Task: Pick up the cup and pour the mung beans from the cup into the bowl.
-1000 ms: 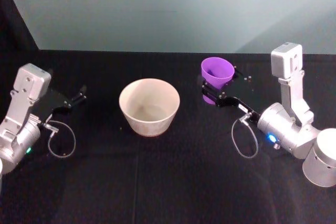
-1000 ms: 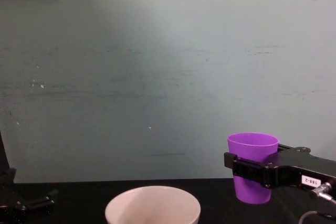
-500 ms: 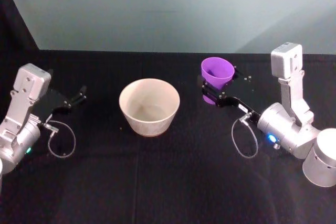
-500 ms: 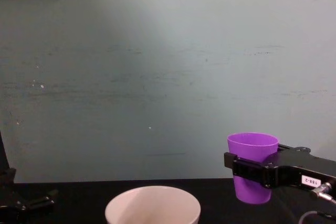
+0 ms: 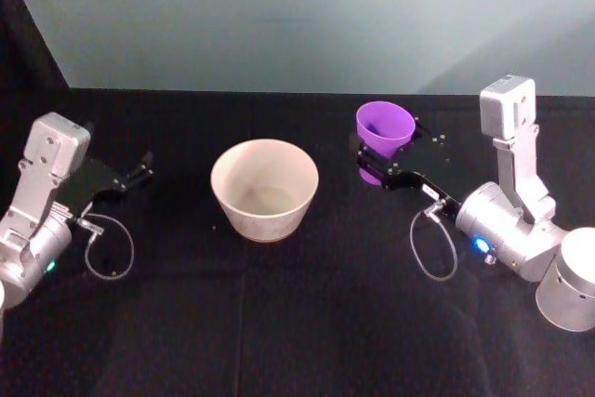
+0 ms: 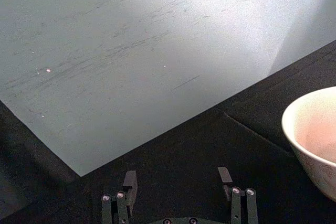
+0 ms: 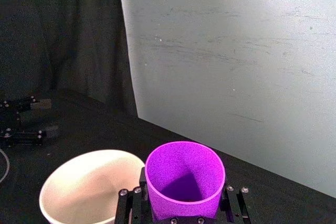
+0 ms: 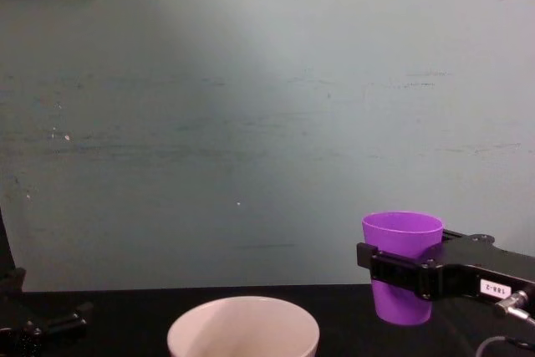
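Observation:
The purple cup [image 5: 384, 130] stands upright to the right of the bowl, with my right gripper [image 5: 376, 163] shut around its middle. The chest view shows the cup [image 8: 401, 267] clasped by the black fingers [image 8: 393, 272], its base just above the black cloth. Seen from the right wrist, the cup [image 7: 184, 179] looks empty inside, held between the right gripper [image 7: 184, 211]. The cream bowl [image 5: 265, 188] sits mid-table, also seen as the bowl [image 7: 89, 187] and the bowl [image 8: 243, 329]. My left gripper [image 5: 137, 170] rests open at the far left, away from both; its fingertips [image 6: 129, 179] stand apart.
A black cloth [image 5: 279, 323] covers the table up to a pale teal wall [image 5: 297, 16]. Loose cable loops hang by each wrist, one cable [image 5: 110, 248] on the left and another cable [image 5: 432, 248] on the right. A few small specks [image 5: 439, 138] lie behind the cup.

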Motion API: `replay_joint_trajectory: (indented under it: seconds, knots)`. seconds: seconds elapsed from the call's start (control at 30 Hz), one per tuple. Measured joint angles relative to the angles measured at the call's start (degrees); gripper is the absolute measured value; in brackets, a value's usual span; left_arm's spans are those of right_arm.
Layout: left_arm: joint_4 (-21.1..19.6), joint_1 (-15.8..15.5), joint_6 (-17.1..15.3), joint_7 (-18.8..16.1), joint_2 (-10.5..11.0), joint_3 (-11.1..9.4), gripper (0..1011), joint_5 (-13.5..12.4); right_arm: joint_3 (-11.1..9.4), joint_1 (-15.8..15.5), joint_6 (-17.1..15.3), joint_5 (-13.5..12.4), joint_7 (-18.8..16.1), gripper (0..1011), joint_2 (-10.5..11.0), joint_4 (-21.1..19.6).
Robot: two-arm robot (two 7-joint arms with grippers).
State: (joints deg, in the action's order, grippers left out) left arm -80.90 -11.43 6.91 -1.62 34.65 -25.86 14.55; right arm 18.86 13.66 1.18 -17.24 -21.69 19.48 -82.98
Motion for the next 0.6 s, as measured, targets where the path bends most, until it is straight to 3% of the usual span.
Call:
replay_joint_trajectory:
  seconds: [0.6]
  knots:
    - [0.0,0.0,0.0,0.0,0.0,0.0,1000,0.0,0.0,0.0,0.0,0.0,0.0,720,0.0,0.0]
